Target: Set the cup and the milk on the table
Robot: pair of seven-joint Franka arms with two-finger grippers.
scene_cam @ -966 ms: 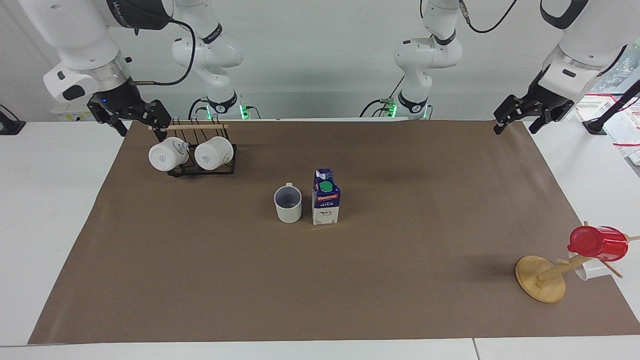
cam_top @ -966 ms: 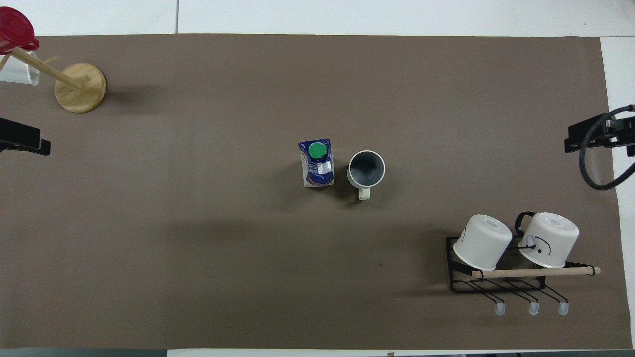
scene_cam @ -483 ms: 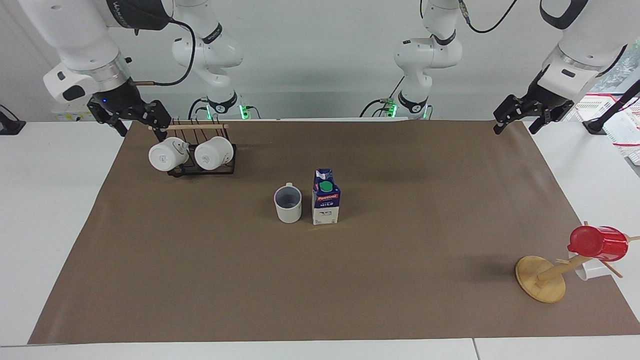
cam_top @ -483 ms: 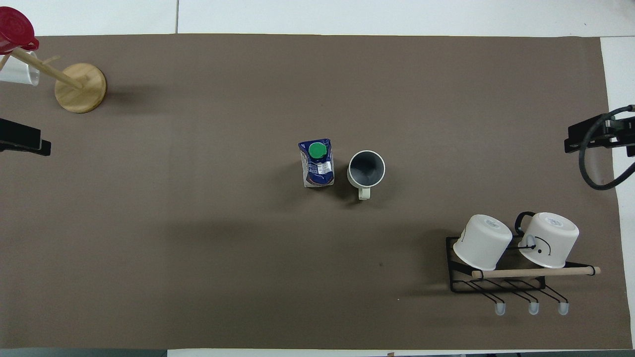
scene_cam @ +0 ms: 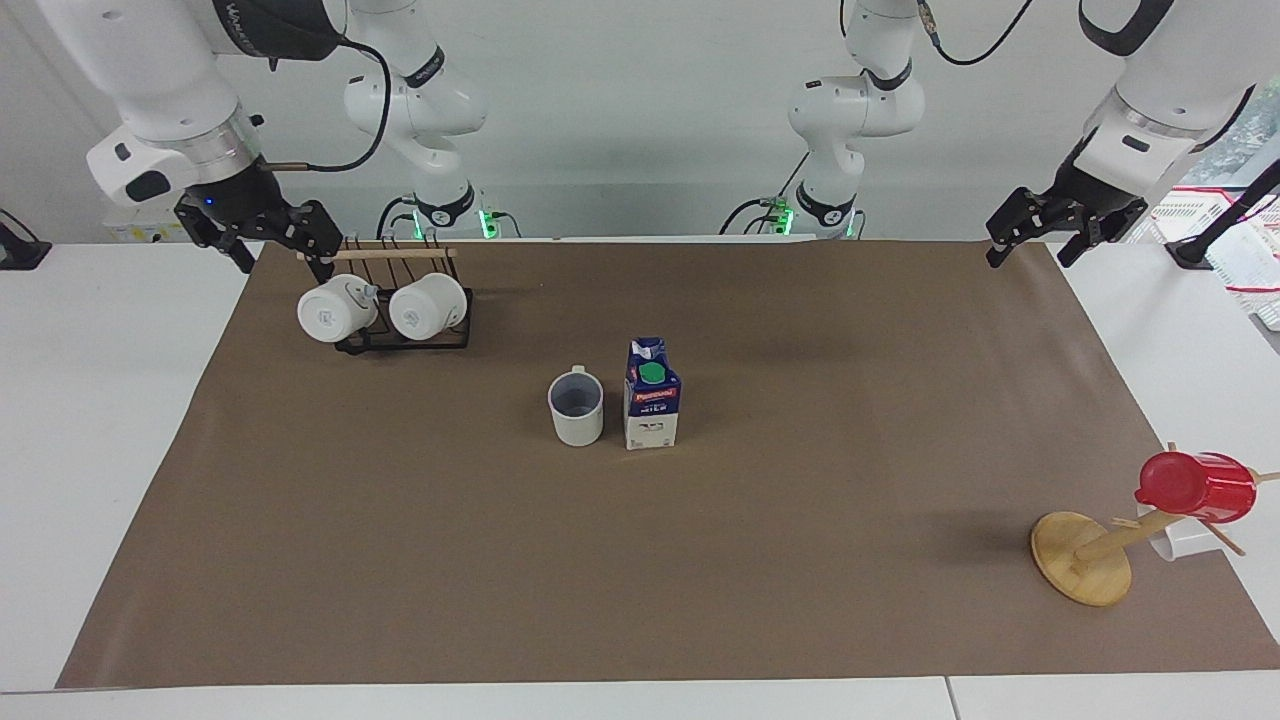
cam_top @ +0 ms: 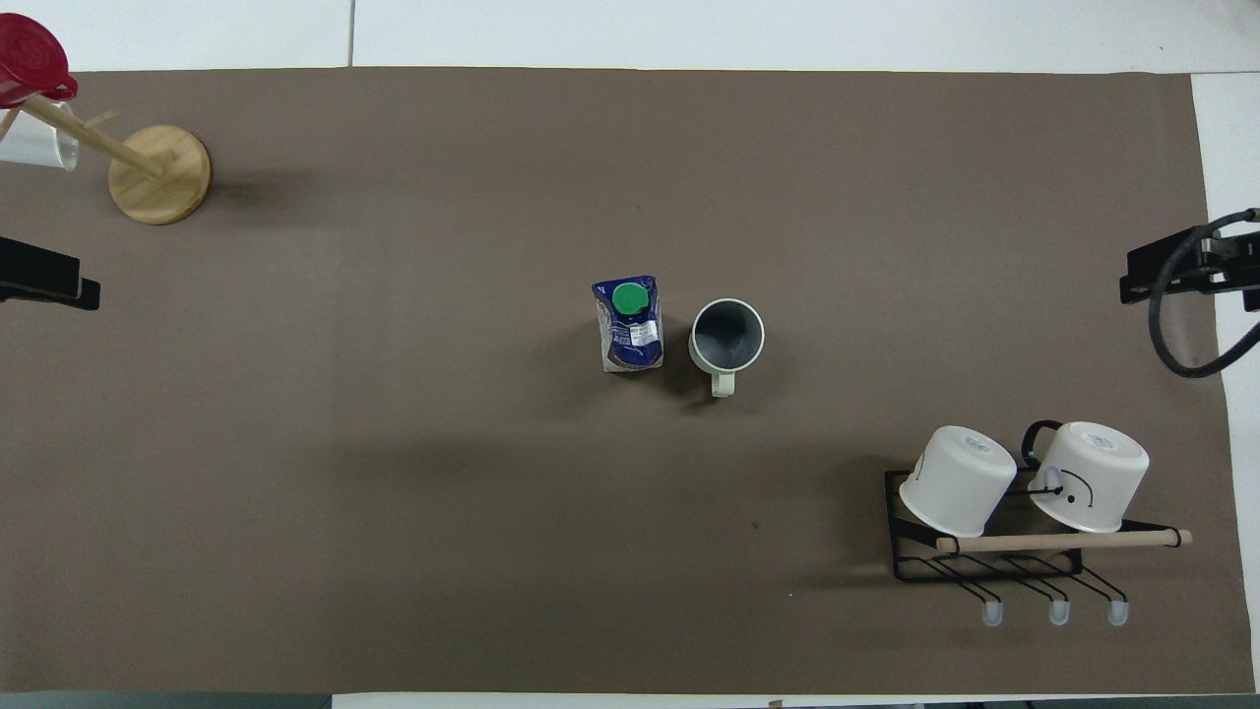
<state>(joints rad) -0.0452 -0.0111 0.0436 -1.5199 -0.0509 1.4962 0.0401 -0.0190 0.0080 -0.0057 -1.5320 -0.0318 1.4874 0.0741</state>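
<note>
Facing view: nothing has shifted over the last second. The small off-white mug [scene_cam: 576, 407] and blue-and-white gable-top milk carton [scene_cam: 652, 395] stand upright, just beside each other, mid-sheet on the white table [scene_cam: 110, 420]. The right gripper [scene_cam: 278, 246] and left gripper [scene_cam: 1035, 240] hang with fingers spread, holding nothing.

Overhead view: carton [cam_top: 628, 324] and mug [cam_top: 726, 336] are unmoved, so the placing looks finished.

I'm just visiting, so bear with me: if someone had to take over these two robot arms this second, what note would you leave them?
Left gripper: open, holding nothing, raised over the table corner at its own end.
Right gripper: open, holding nothing, raised beside the black rack with two white mugs.
Cup and milk: both upright, side by side on the brown sheet mid-table, close together, neither held.
Done: both things look placed.
Left: apparently nothing; both arms wait.
</note>
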